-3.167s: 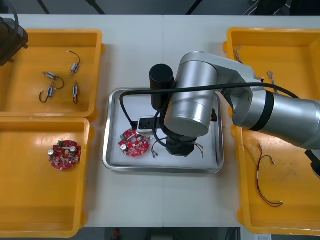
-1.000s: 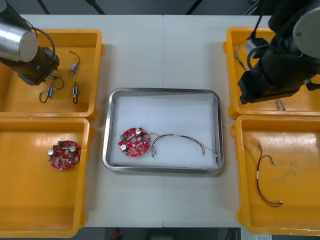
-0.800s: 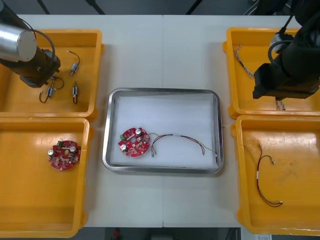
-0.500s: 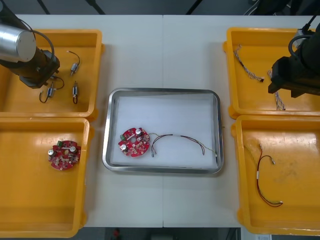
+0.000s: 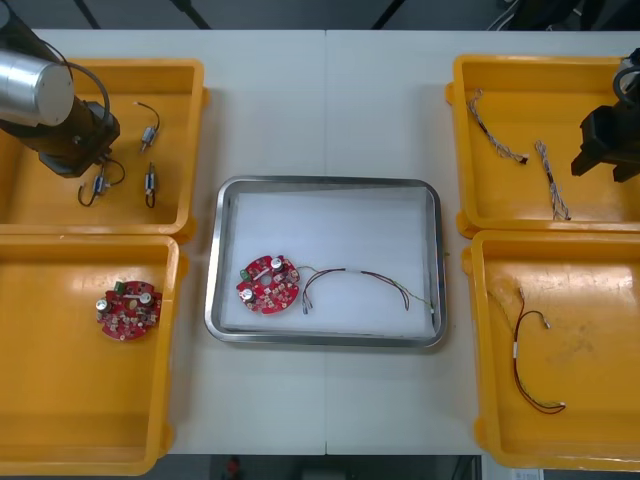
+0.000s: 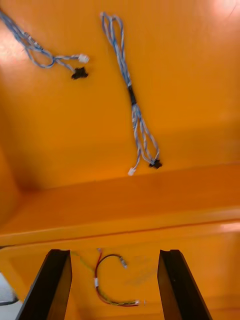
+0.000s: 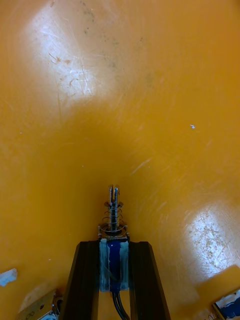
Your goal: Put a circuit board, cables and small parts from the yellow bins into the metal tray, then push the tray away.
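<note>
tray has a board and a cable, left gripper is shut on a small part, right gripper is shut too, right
No: the right gripper is open and empty, as the right wrist view shows. The tray does hold a board and a cable, and the left gripper is shut on a small part.

Electronics workshop — yellow bins (image 5: 60,400), circuit boards (image 5: 129,312), cables (image 5: 535,360).

table (image 5: 325,100): light | yellow bins (image 5: 50,205): two frame left, two frame right | metal tray (image 5: 325,182): centre, between them
</note>
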Motion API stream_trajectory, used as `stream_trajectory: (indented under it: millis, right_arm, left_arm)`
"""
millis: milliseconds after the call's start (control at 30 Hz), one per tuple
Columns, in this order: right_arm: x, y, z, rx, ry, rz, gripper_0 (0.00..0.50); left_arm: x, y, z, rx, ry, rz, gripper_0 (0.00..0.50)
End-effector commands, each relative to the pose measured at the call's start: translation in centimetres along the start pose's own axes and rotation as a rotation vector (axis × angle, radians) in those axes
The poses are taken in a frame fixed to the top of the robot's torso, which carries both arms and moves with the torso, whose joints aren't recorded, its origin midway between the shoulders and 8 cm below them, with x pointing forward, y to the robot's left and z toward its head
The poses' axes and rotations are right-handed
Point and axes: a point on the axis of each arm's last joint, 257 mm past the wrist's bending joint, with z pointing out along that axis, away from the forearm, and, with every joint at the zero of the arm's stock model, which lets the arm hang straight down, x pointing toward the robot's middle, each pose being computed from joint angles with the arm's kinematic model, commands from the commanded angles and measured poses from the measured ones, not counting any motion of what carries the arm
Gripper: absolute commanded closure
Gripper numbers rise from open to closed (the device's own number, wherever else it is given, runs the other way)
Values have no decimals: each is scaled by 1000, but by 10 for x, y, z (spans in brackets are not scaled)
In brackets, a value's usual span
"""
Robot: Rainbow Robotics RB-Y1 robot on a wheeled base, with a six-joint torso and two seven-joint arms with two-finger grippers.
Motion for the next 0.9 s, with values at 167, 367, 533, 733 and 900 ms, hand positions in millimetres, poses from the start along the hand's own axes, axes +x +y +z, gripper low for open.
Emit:
stream_trajectory:
  millis: [167,367,533,733,900]
  right_arm:
    - [-59,-8,-11,35,-117,-76,0]
    - [-79,-12,8,34,-147,-140,0]
    - [-88,-11,30,21,-155,-195,0]
    - [-92,-10,56,12,-157,-266,0]
    - [-92,-7,77,3,-166,-312,0]
  left_arm:
    - [-7,-27,-12,35,-29,103,500]
    - [-16,-26,-17,22,-49,127,500]
    - [-32,-28,-41,-11,-58,147,500]
    - [-44,-25,-72,-53,-42,215,500]
    - [-49,-20,-96,-83,-22,291,500]
